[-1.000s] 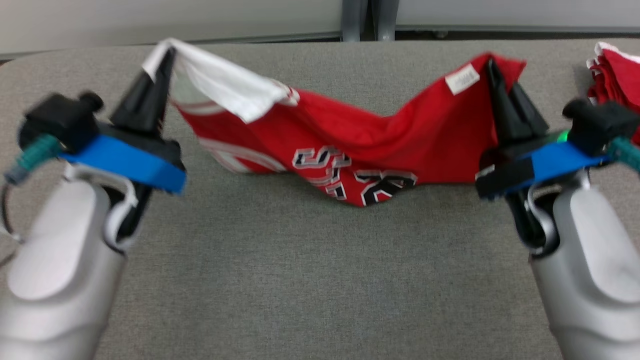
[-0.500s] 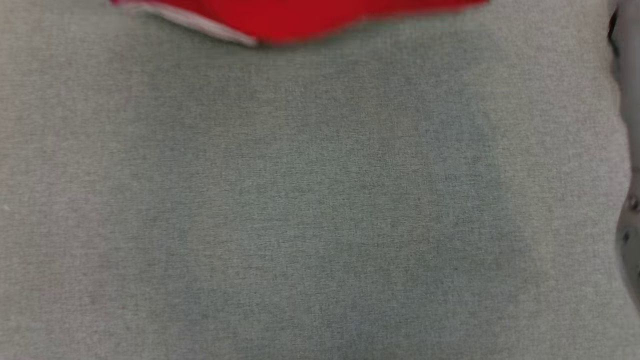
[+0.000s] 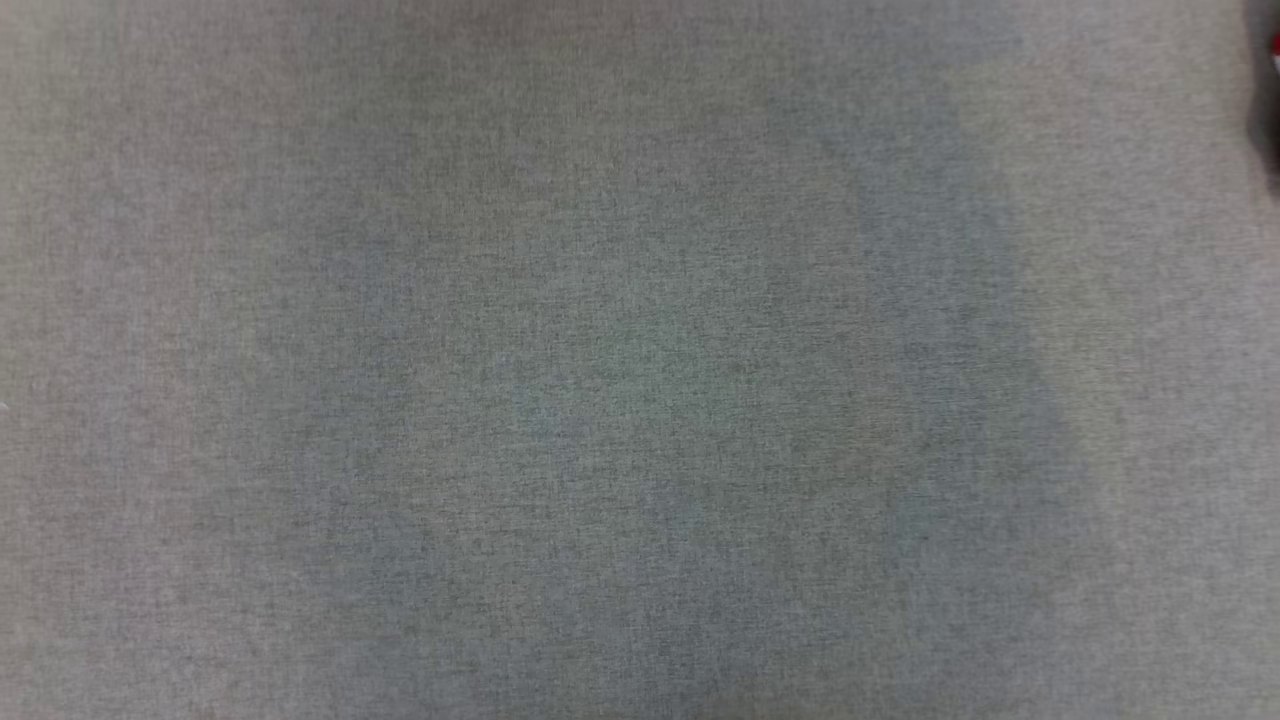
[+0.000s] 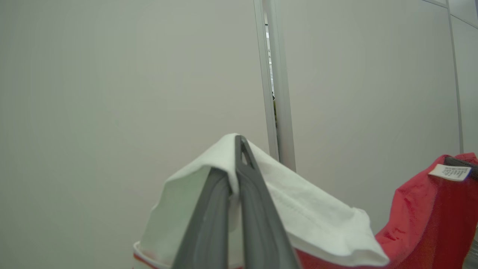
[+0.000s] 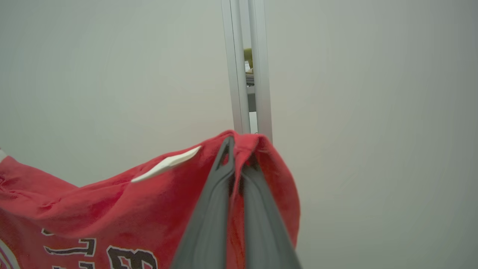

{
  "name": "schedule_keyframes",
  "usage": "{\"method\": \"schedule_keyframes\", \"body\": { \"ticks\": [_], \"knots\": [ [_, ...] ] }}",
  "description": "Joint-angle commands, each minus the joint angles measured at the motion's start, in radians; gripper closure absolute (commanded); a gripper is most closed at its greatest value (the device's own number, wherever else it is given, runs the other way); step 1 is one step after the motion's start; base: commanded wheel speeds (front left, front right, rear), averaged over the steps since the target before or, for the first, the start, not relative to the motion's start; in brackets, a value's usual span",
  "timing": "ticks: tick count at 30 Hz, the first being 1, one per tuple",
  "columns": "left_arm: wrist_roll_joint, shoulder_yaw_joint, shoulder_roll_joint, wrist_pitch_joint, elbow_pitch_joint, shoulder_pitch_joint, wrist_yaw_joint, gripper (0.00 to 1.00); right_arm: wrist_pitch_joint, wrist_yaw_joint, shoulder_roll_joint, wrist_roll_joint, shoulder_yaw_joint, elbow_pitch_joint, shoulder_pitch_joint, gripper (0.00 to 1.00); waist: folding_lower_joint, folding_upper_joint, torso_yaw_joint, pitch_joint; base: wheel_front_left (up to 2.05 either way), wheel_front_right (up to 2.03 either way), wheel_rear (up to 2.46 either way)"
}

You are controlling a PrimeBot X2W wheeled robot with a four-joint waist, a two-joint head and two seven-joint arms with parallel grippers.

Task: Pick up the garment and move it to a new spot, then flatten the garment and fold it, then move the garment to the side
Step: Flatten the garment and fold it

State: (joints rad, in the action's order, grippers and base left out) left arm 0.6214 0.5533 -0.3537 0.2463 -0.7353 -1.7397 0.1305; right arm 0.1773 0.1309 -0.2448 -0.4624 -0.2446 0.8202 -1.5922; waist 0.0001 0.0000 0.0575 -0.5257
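The garment (image 5: 112, 201) is a red jersey with black-and-white lettering and a white part (image 4: 306, 220). It hangs in the air between my two grippers. In the left wrist view my left gripper (image 4: 233, 162) is shut on the white cloth, which drapes over the fingers. My right gripper (image 5: 234, 153) is shut on a red edge of the garment, beside a small white label (image 5: 166, 163). At the left wrist view's right edge the same label (image 4: 449, 172) marks the far held corner. The head view shows the bare grey table (image 3: 640, 360).
Pale wall panels with a metal post (image 5: 246, 74) stand behind the lifted garment. A sliver of red (image 3: 1276, 45) with a dark shadow shows at the head view's top right edge.
The head camera has tipped down, so the garment and both grippers have slid out of the top of its picture. Both grips look unchanged.
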Motion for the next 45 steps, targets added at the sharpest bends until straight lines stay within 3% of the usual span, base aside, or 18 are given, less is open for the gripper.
{"method": "schedule_keyframes", "body": {
  "ticks": [1,8,15,20,28,35,45],
  "knots": [
    [0.008,0.002,-0.003,0.004,0.000,0.037,-0.001,1.00,0.006,0.000,-0.005,-0.009,-0.011,0.006,0.035,1.00,-0.0001,0.0000,-0.006,-0.015,0.00,0.00,0.00],
    [0.056,-0.025,-0.024,0.021,0.101,0.308,-0.006,1.00,0.068,0.000,-0.051,-0.103,-0.159,-0.075,0.279,1.00,-0.0001,0.0000,-0.018,-0.007,0.00,0.00,0.00],
    [0.034,-0.127,-0.014,0.019,0.366,0.768,-0.078,1.00,0.086,0.000,-0.123,-0.203,-0.239,-0.229,0.655,1.00,-0.0001,0.0000,-0.035,0.077,0.00,0.00,0.00],
    [0.022,-0.176,-0.001,0.019,0.517,1.091,-0.127,1.00,0.088,0.000,-0.160,-0.242,-0.241,-0.346,0.909,1.00,-0.0001,0.0000,-0.033,0.140,0.00,0.00,0.00],
    [0.020,-0.215,0.031,0.019,0.661,1.501,-0.169,1.00,0.084,0.000,-0.185,-0.260,-0.236,-0.483,1.222,1.00,-0.0001,0.0000,-0.025,0.257,0.00,0.00,0.00],
    [0.027,-0.224,0.056,0.019,0.743,1.750,-0.204,1.00,0.046,0.000,-0.216,-0.259,-0.202,-0.579,1.457,1.00,-0.0001,0.0000,-0.036,0.349,0.00,0.00,0.00],
    [0.042,-0.227,0.034,0.014,0.814,1.958,-0.240,1.00,-0.039,0.000,-0.220,-0.214,-0.094,-0.731,1.722,1.00,-0.0001,0.0000,-0.057,0.408,0.00,0.00,0.00]
  ]
}}
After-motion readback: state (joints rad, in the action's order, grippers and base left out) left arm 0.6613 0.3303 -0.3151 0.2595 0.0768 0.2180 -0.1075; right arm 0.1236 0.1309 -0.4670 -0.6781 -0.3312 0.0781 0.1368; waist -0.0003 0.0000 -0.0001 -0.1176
